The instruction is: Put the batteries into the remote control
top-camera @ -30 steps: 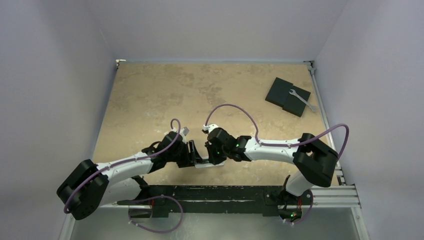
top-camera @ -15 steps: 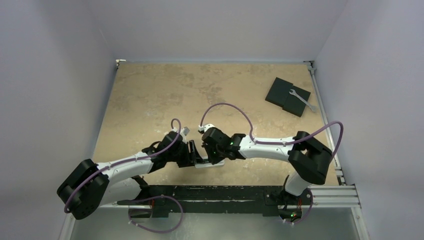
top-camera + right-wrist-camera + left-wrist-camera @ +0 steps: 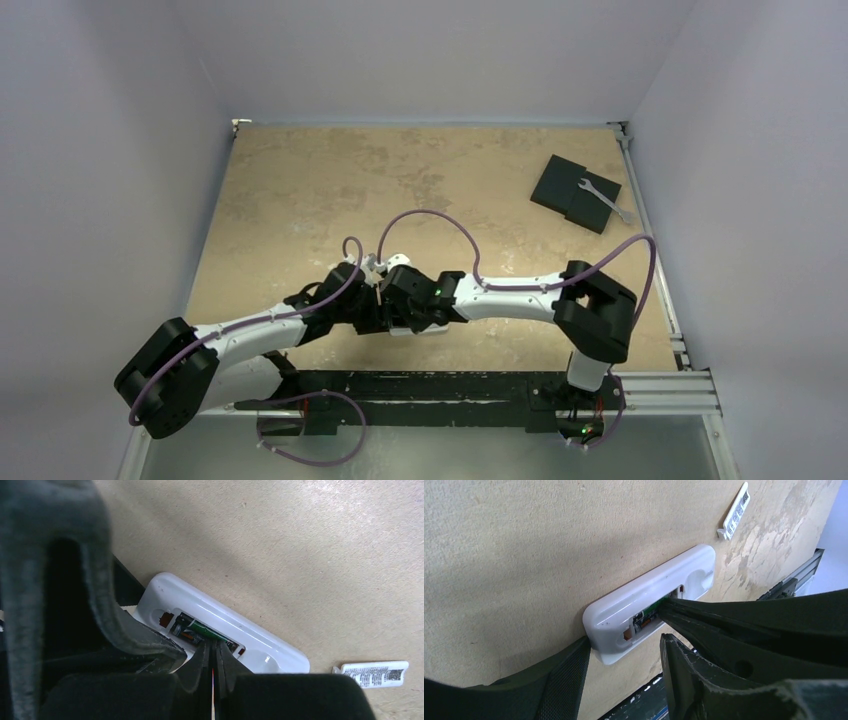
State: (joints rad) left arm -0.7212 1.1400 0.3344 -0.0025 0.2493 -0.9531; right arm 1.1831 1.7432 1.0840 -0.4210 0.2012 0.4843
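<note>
The top camera looks down and forward from high above and behind the arm bases, far enough off to take in the whole surface (image 3: pixel 300 180). The left wrist camera sits low and very near, looking past the left pincer (image 3: pixel 624 647) along the remote (image 3: pixel 649 597) from one end, and the right wrist camera, as near, looks past the right pincer (image 3: pixel 212 650) from the other end (the white strip (image 3: pixel 735 511) lies far in the left view, near in the right). Both wrist views share the remote and white strip, a spot the arms mostly cover from above.
</note>
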